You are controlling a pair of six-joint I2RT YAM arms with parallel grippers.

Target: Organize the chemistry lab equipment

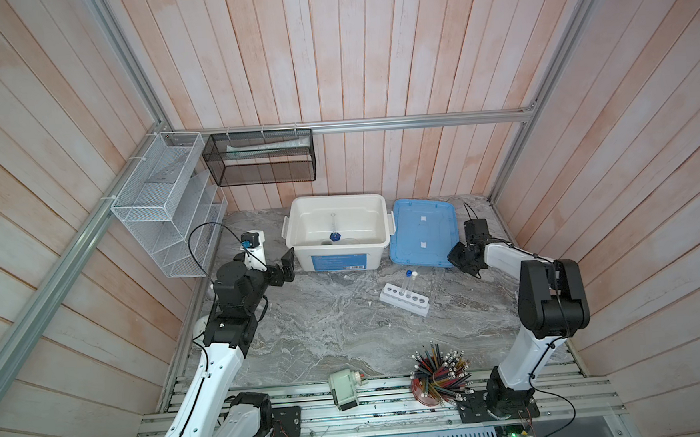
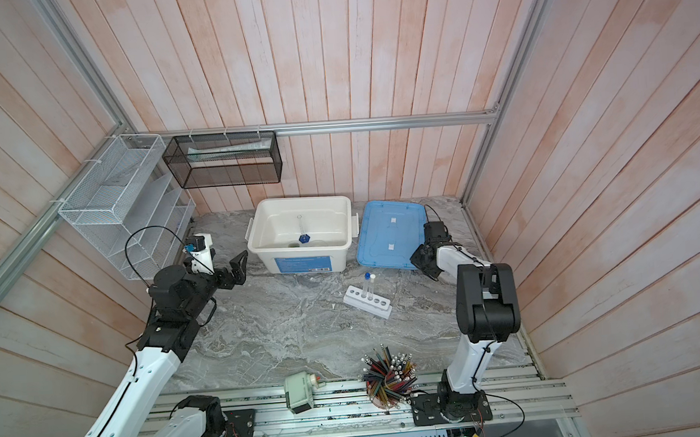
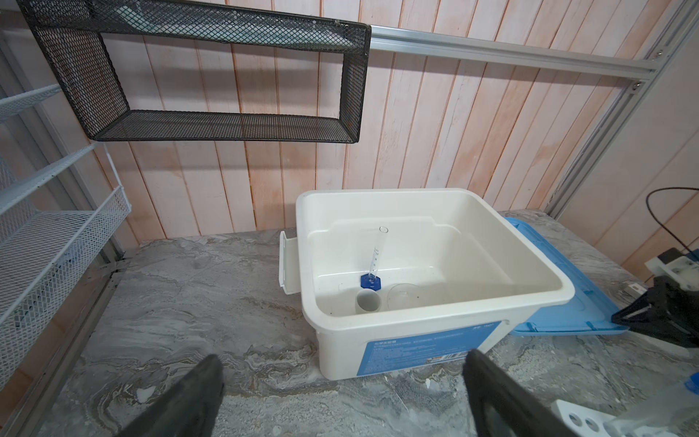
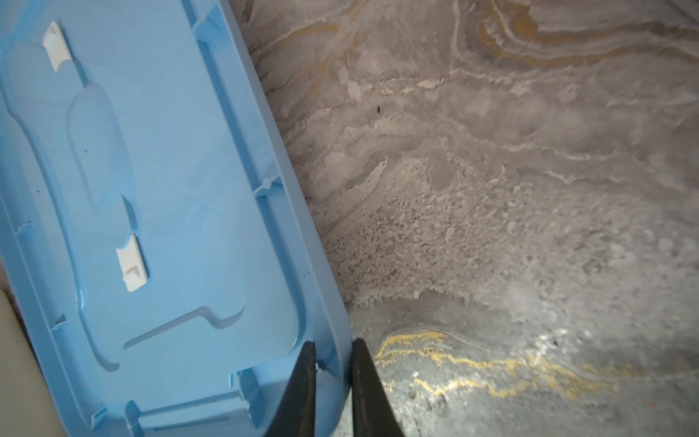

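Note:
A white six-hole rack stands on the marble table right of centre and holds two upright capped tubes, one blue-capped and one white-capped. The open white bin at the back holds a blue-based clear cylinder, a tiny white cup and a clear dish. The blue lid lies upside down beside the bin. My right gripper is shut on the lid's rim at its near right corner. Left of the bin, my left gripper hangs open and empty.
A red cup of pencils and a pale green sharpener sit at the table's front edge. A white mesh shelf and a black mesh basket hang on the back left walls.

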